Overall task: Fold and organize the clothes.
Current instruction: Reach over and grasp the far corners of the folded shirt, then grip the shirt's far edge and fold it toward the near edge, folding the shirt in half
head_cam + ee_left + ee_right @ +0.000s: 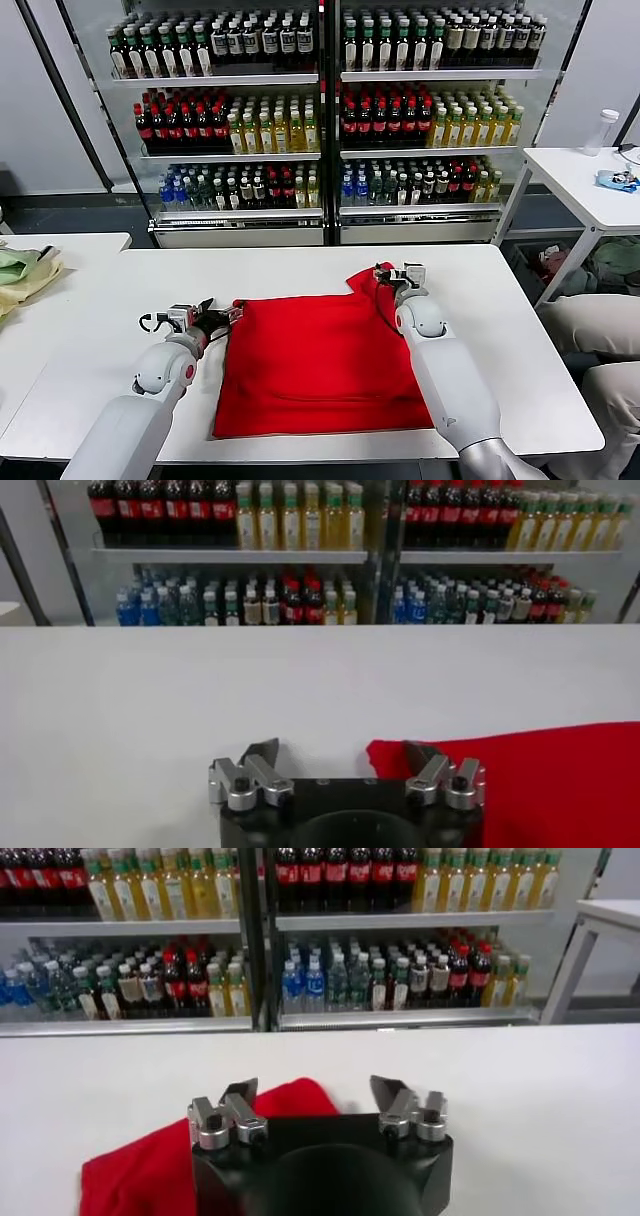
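The clothes are one bright red T-shirt (320, 360) lying flat on the white table (520, 330), print not showing, with a sleeve sticking out at its far right corner. My left gripper (215, 315) sits low at the shirt's far left corner. In the left wrist view it (340, 750) is open, one finger over the red edge (560, 780) and the other over bare table. My right gripper (390, 272) is at the far right sleeve. It (312, 1088) stands open, with the red sleeve tip (290, 1098) between its fingers.
A pale green-and-yellow cloth pile (25, 272) lies on a side table at the left. Drink shelves (320, 120) line the back. A second white table (580, 180) with a bottle (603, 130) stands at the right, and someone's beige-trousered legs (590, 330) are beside it.
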Controlling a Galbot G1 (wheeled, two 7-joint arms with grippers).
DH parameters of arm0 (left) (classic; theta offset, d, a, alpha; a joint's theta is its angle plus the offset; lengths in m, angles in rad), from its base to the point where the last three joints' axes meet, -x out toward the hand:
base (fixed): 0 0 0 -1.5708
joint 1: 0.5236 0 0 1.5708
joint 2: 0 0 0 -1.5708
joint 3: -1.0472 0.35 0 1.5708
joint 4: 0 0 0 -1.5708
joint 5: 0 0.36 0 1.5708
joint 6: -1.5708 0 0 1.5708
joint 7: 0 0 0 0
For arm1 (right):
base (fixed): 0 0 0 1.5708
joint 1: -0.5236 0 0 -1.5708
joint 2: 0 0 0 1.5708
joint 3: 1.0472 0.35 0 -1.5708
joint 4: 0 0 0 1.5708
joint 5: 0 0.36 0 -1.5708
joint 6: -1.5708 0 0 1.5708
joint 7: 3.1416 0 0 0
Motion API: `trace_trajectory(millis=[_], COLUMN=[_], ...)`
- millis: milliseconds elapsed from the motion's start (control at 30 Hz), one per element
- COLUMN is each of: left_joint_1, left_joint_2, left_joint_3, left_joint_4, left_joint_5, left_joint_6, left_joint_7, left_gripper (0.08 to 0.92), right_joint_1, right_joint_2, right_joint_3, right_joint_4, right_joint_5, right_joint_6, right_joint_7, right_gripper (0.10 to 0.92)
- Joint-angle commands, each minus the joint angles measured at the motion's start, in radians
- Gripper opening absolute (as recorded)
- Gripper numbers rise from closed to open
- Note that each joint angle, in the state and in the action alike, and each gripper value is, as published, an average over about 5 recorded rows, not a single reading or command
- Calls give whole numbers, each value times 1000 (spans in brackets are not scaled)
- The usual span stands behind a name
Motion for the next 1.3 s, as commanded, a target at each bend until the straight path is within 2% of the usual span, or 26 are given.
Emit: trace_trajectory(millis=[33,433,533,667,800,900,1100,1167,1300], left_joint_1=[9,26,31,66,158,225,194,178,170], left_joint_2=[-3,-36,-25,27,87,106,79,73,76], left_joint_3=[5,3,-9,-39,-76,-98,-84,-80,-77], left_joint_4=[2,-19,-60,-177,-320,-377,-295,-269,-261], left_joint_5=[12,23,2,-86,-128,-133,-126,-125,-124], left_joint_6=[13,10,10,27,41,36,-19,-30,-33], left_joint_7=[26,21,9,-29,-47,-39,-30,-28,-25], left_gripper=[697,351,264,152,91,86,86,86,86], right_joint_1=[32,17,-15,-107,-215,-276,-255,-220,-117], right_joint_2=[21,3,-30,-111,-188,-223,-203,-187,-142], right_joint_3=[-4,0,-5,-18,-7,13,26,17,-7], right_joint_4=[-48,-11,100,364,599,672,586,524,341], right_joint_5=[0,3,43,171,244,249,179,161,126], right_joint_6=[-8,40,31,-60,-131,-151,-146,-149,-153], right_joint_7=[6,-33,-20,43,86,88,63,60,59], right_gripper=[612,266,180,109,106,106,126,163,292])
